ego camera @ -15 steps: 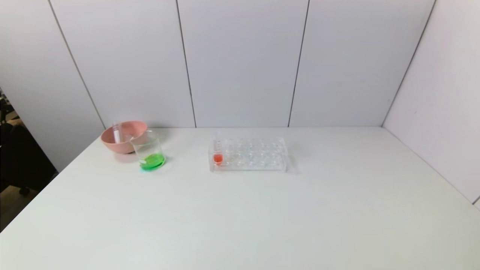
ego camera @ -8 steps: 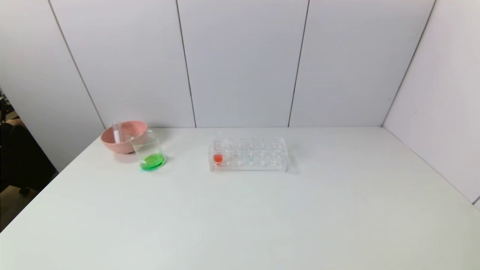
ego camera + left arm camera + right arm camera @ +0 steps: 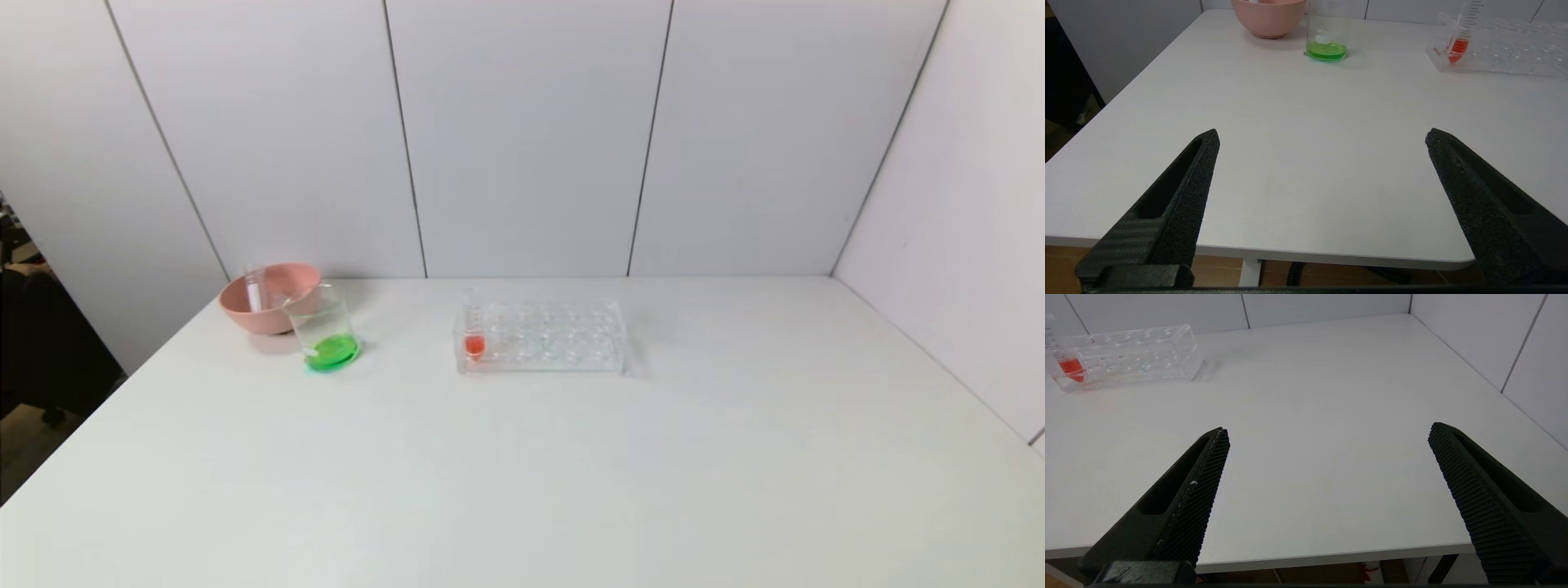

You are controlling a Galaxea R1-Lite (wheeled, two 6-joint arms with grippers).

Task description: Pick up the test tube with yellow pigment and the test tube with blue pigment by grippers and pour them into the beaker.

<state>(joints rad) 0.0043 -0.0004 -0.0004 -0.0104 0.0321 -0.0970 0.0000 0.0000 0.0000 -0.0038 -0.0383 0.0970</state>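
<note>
I'm seeing the beaker [image 3: 324, 329] standing upright just beside the pink bowl [image 3: 269, 297], green liquid pooling in its bottom; a clear, emptied-looking test tube [image 3: 255, 287] is leaning inside that bowl.

Left gripper [image 3: 1322, 136] and right gripper [image 3: 1329, 433] hang wide apart, holding nothing.

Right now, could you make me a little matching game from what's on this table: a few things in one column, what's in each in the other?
Things:
1. beaker
2. pink bowl
3. clear rack
4. left gripper

What is in it:
A. a tube with red liquid at one end
B. nothing, fingers spread wide near the table's front edge
C. green liquid at the bottom
D. an upright clear tube, contents not visible

Pairs: 1-C, 2-D, 3-A, 4-B
</note>
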